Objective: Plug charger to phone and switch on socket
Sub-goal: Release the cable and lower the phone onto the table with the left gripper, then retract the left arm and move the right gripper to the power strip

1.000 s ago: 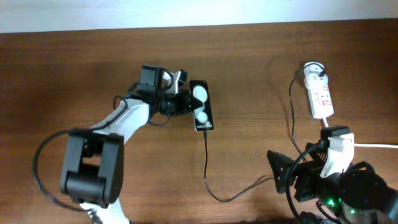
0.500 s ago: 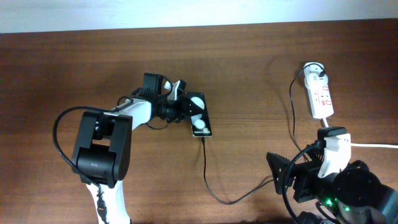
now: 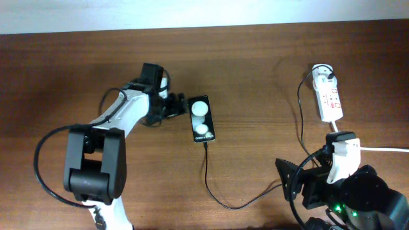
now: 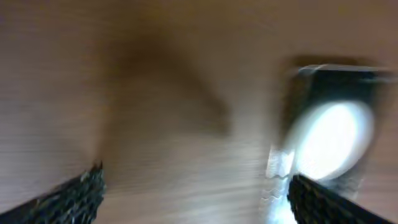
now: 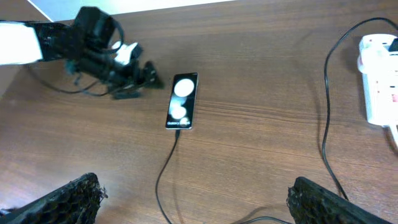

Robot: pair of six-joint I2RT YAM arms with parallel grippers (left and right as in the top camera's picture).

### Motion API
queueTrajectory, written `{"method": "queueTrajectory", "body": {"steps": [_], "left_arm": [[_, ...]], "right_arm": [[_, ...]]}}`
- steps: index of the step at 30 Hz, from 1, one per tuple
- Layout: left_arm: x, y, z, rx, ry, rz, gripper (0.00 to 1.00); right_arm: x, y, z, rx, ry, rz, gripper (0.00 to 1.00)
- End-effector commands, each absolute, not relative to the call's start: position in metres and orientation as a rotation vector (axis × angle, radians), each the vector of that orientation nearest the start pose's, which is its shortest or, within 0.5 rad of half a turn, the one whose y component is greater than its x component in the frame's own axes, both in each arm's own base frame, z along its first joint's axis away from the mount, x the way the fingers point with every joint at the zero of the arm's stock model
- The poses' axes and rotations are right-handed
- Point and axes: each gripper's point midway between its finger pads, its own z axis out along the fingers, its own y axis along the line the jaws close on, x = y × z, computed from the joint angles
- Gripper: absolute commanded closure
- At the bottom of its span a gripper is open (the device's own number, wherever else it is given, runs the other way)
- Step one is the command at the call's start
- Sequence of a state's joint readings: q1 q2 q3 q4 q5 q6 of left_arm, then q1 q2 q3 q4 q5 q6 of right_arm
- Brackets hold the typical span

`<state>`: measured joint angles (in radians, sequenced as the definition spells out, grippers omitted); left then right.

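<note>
**Cable in the phone; the switch on the power strip is next**

The phone (image 3: 200, 119) lies flat at the centre of the overhead frame, white patches up. The connector tip (image 3: 205, 144) of the charger (image 3: 206, 167) meets its lower end and looks seated, though the view is too small to confirm this. From there the thin black cable runs down, loops along the bottom of the frame and climbs to the socket (image 3: 329, 97) at the upper right.

The left gripper (image 3: 177, 108) sits just beside the phone's left edge, its claw wide and holding nothing. Its own camera is blurred but shows both fingers well apart. The right gripper (image 5: 194, 185) is at the lower right of the overhead frame, also spread wide and empty, below the socket.

The remaining step is probably the switch, and the right arm is the nearer one. It would do well to narrow its claw first, so that one fingertip meets one red switch. It should press straight down, so the light strip does not slide, and stay clear of the thin cable and the thick white cord (image 3: 383, 149) beside it. The left claw should lift away without nudging the phone.

The table (image 3: 77, 70) is dark brown wood with a fine grain, smooth and bare. A pale wall (image 3: 192, 13) runs along the top edge.
</note>
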<state>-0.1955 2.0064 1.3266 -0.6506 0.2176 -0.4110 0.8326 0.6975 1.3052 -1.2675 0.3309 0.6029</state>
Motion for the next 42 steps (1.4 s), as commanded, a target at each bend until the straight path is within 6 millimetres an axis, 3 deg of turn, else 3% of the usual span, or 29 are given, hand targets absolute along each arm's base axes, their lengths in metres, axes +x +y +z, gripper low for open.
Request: {"method": "queueTrajectory", "body": {"steps": [1, 5, 7, 9, 11, 12, 13, 14, 17, 20, 24, 27, 32, 37, 42], "left_arm": [[0.382, -0.047, 0.024, -0.407, 2.946, -0.032, 0.01], [0.369, -0.044, 0.140, -0.309, 2.720, -0.103, 0.01], [0.340, -0.040, 0.214, -0.293, 2.548, -0.153, 0.01], [0.299, -0.029, 0.268, -0.294, 2.405, -0.149, 0.01], [0.248, -0.008, 0.304, -0.325, 2.281, -0.083, 0.01], [0.219, 0.003, 0.313, -0.344, 2.243, -0.046, 0.01], [0.190, 0.007, 0.317, -0.344, 2.217, -0.054, 0.01], [0.174, 0.009, 0.318, -0.343, 2.205, -0.058, 0.01], [0.126, 0.015, 0.301, -0.345, 2.262, -0.040, 0.01], [0.083, 0.019, 0.274, -0.370, 2.377, -0.024, 0.01], [0.063, 0.022, 0.280, -0.367, 2.262, -0.060, 0.01], [0.037, 0.026, 0.284, -0.399, 2.107, -0.084, 0.01], [0.014, 0.029, 0.284, -0.472, 1.973, -0.065, 0.01], [0.002, 0.030, 0.283, -0.465, 1.906, -0.081, 0.01], [-0.008, 0.030, 0.282, -0.461, 1.869, -0.089, 0.01]], "right_arm": [[0.168, 0.083, 0.313, -0.031, 2.224, 0.336, 0.01], [0.181, 0.087, 0.284, 0.112, 2.266, 0.309, 0.01], [0.189, 0.094, 0.269, 0.113, 2.319, 0.242, 0.01], [0.199, 0.098, 0.257, 0.204, 2.353, 0.186, 0.01], [0.212, 0.093, 0.243, 0.369, 2.382, 0.128, 0.26], [0.220, 0.084, 0.233, 0.444, 2.402, 0.069, 0.45], [0.227, 0.070, 0.223, 0.534, 2.433, 0.017, 0.64], [0.231, 0.061, 0.218, 0.599, 2.448, -0.007, 0.71], [0.238, 0.018, 0.204, 0.817, 2.470, -0.081, 0.81], [0.238, -0.021, 0.199, 0.911, 2.489, -0.144, 0.83], [0.226, -0.072, 0.194, 1.166, 2.432, -0.192, 0.91], [0.220, -0.108, 0.189, 1.244, 2.424, -0.263, 0.92], [0.221, -0.138, 0.171, 1.447, 2.379, -0.211, 0.93], [0.236, -0.157, 0.155, 1.560, 2.343, -0.094, 0.95], [0.258, -0.168, 0.175, 1.549, 2.302, -0.047, 0.96]]}}
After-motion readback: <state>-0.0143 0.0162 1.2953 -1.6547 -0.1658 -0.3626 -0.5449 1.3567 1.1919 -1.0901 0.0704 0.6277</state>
